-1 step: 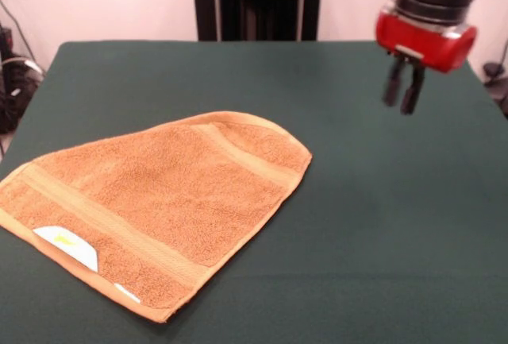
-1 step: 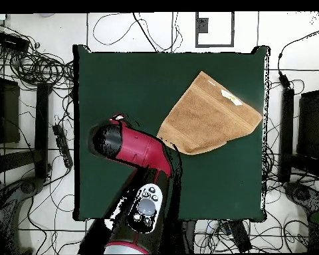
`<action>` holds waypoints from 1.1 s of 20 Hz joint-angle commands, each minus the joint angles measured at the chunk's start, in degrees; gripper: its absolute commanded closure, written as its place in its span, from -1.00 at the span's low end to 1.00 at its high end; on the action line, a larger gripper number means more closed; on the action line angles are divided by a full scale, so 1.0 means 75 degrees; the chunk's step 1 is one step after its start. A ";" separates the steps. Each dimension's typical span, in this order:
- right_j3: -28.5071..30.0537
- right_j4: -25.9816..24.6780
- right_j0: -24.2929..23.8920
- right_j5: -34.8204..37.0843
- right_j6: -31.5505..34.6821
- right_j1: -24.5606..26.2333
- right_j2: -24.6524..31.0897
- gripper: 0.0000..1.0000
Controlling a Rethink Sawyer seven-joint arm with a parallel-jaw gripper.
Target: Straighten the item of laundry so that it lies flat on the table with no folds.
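The item of laundry point(image 1: 159, 209) is an orange-tan terry towel lying on the dark green table point(image 1: 381, 225), left of centre in the front view. It is folded over on itself into a rounded wedge, with a white label with yellow print point(image 1: 67, 246) at its near left edge. In the overhead view the item of laundry point(image 2: 209, 116) lies towards the table's point(image 2: 122, 86) upper right. My gripper point(image 1: 402, 90) hangs above the table at the far right, well apart from the towel, its two dark fingers close together with nothing between them. In the overhead view the arm's red and black end point(image 2: 112, 141) hides the gripper.
Cables and dark equipment point(image 2: 36, 73) surround the table on the floor. A black column point(image 1: 258, 1) stands behind the table's far edge.
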 commanded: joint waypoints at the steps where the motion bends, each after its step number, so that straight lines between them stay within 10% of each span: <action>1: 0.0533 -0.0431 -0.0560 -0.0163 0.0498 0.0121 0.0488 -1.00; 13: 0.0537 -0.1855 -0.2424 -0.0454 -0.0853 -0.0178 0.1409 -1.00; 22: 0.0604 -0.2537 -0.3070 -0.2372 0.0340 0.0822 0.2620 -1.00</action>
